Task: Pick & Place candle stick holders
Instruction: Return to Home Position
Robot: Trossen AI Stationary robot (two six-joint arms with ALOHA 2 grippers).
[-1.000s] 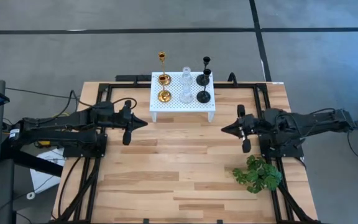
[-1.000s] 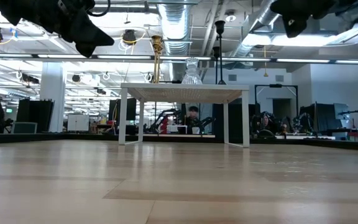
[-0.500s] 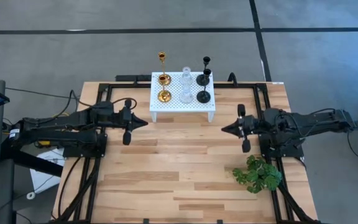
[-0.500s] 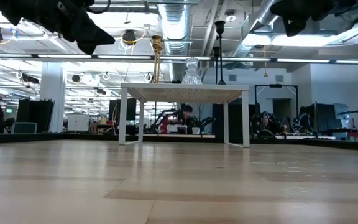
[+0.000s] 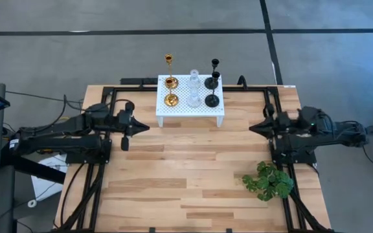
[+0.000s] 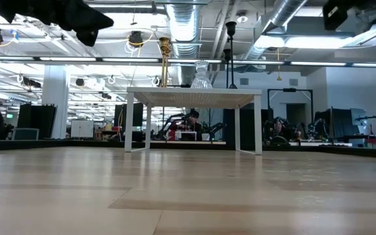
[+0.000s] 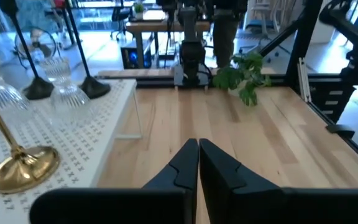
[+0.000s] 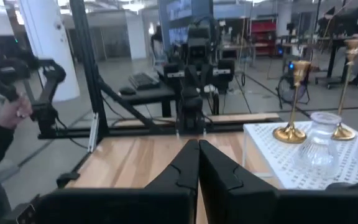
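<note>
The white platform (image 5: 196, 112) stands at the far edge of the counter (image 5: 186, 169), in the middle. On it the gold holders (image 5: 171, 99) are in the left column, close to its left edge. The glass holders (image 5: 192, 97) are in the centre and the black holders (image 5: 212, 100) are on the right. The left hand (image 5: 144, 127) hangs just left of the platform with its fingers closed on nothing. The right hand (image 5: 254, 128) is also closed and empty, right of the platform and further from it. Between the hands and towards the near edge the wood is bare, except for the plant (image 5: 269, 181) at the near right. Compared with a second ago, both arms have moved back towards their own sides, the right one more. The holders have not moved.
</note>
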